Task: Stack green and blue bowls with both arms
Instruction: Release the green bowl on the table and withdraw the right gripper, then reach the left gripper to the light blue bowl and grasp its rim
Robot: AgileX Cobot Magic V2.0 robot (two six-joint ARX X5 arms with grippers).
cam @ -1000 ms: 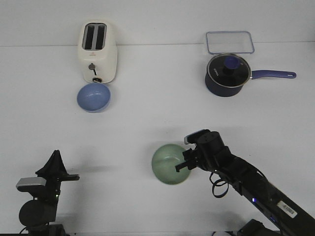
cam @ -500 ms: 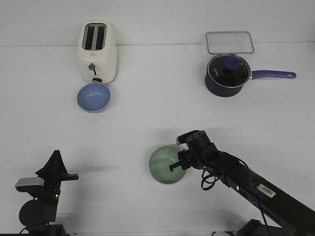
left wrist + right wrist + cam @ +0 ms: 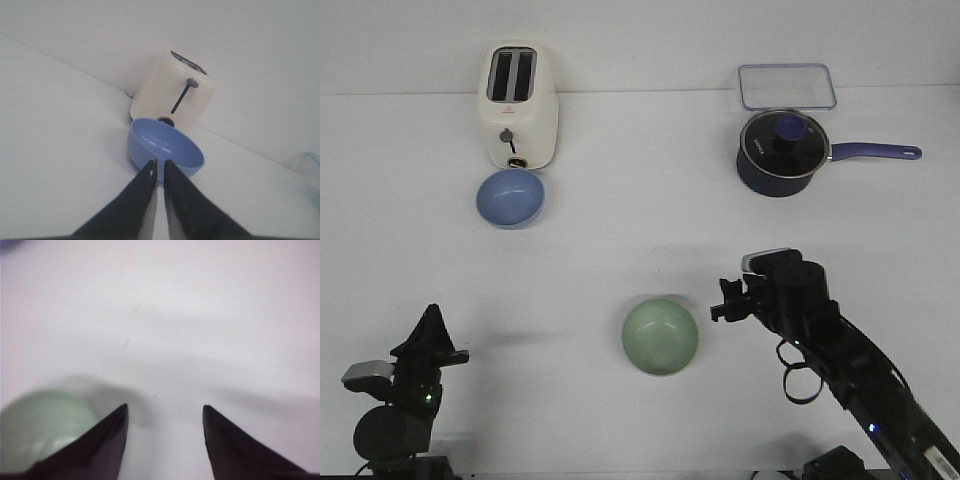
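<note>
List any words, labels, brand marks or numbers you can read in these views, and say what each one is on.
None can be read.
Right arm: a pale label near the frame's lower right corner, too small and cut off to read.
Toaster: only a lever and a knob, no lettering visible.
Pan: a small pale marking, too small to read.
Green bowl, blue bowl: plain, no markings visible.
</note>
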